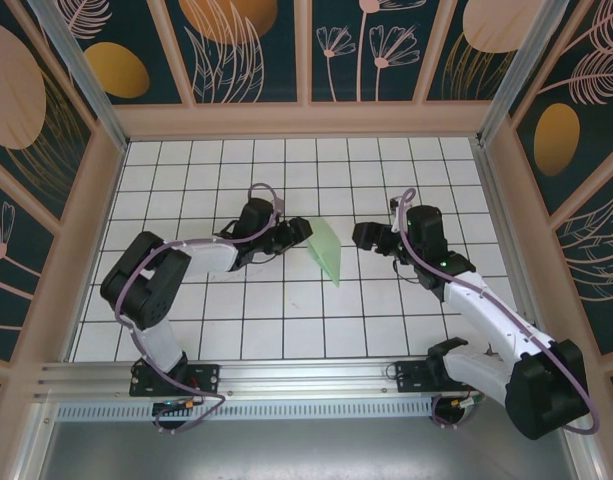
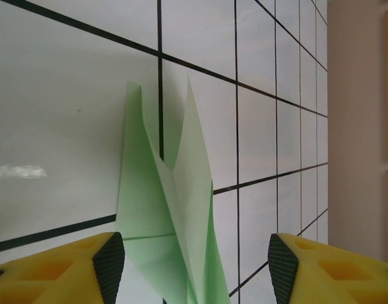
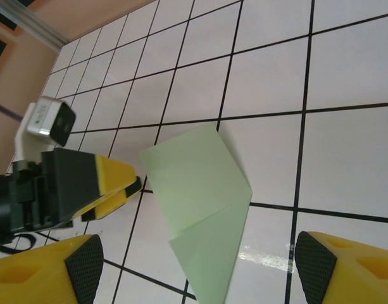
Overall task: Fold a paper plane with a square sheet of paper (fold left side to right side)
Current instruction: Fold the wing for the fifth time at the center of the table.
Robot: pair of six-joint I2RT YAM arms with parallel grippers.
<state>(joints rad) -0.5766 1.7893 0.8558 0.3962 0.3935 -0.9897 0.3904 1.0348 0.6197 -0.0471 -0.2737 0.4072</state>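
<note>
Top external view has the paper plane (image 1: 326, 250) lying about the middle of the white gridded worktop (image 1: 206, 320), its narrow point aimed at the near edge and its broad end toward the far edge. It is pale mint-green and plain, folded into a slim wedge. The left gripper (image 1: 298, 235) sits just beside its left side, and the right gripper (image 1: 364, 237) is near its right side, a little apart.

From the left wrist the paper shows creased layers, with two flaps standing up in sharp peaks. The yellow fingers (image 2: 86, 266) are spread either side of it, not pinching. From the right wrist it looks like a flat kite with one slanting crease. That gripper's fingers (image 3: 326, 266) are also spread wide, gripping nothing.
</note>
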